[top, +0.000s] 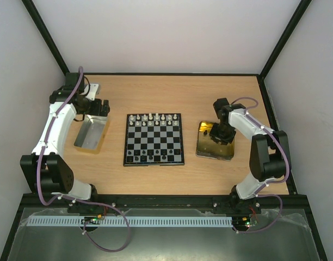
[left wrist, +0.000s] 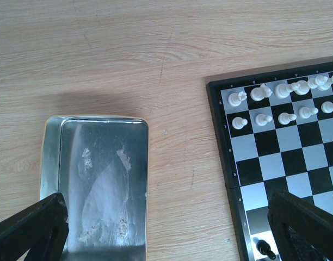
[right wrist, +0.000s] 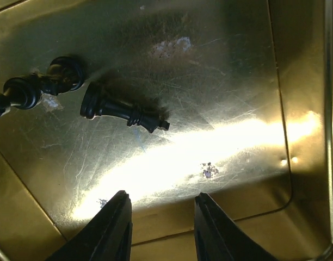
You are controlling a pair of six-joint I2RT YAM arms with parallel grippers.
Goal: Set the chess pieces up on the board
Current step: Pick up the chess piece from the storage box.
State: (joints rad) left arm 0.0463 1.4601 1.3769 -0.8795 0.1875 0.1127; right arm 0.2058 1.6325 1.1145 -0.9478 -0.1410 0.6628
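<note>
Inside gold tray, black chess pieces lie flat, axes slanting, ahead-left of right gripper, jaws apart and empty.

Pale wooden table enclosed by white walls with black posts.
</note>
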